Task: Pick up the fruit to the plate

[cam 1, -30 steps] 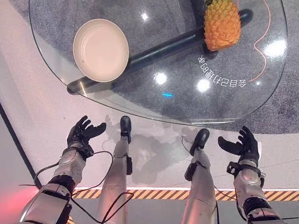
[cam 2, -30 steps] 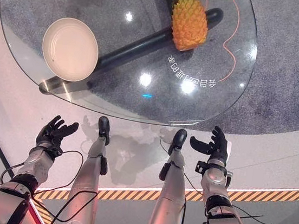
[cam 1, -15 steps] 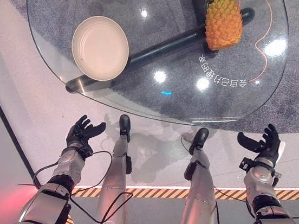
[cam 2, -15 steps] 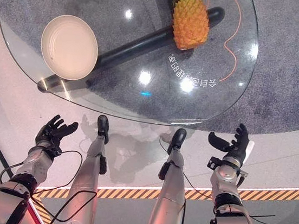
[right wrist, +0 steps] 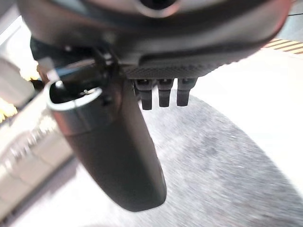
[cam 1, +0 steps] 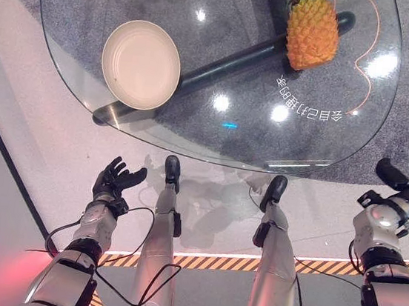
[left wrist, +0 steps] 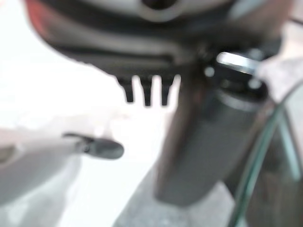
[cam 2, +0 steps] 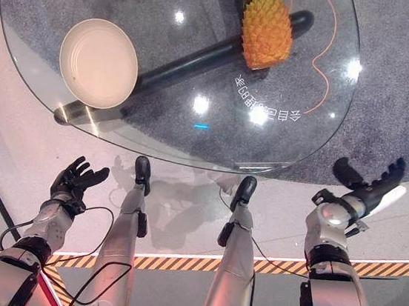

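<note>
Left robot hand (cam 1: 117,180) hangs low over the floor near the tabletop's (cam 1: 76,40) edge, fingers relaxed and spread, holding nothing. Up on the glass, the cream plate (cam 1: 140,64) sits on the left side. The pineapple (cam 1: 311,33) lies well apart from it at the far right. Right robot hand (cam 2: 365,190) is out past the glass edge, fingers spread wide, empty too.

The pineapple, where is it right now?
In the left eye view the pineapple lies on the far right part of the glass table, across from the empty plate on the left, with neither hand touching it.
</note>
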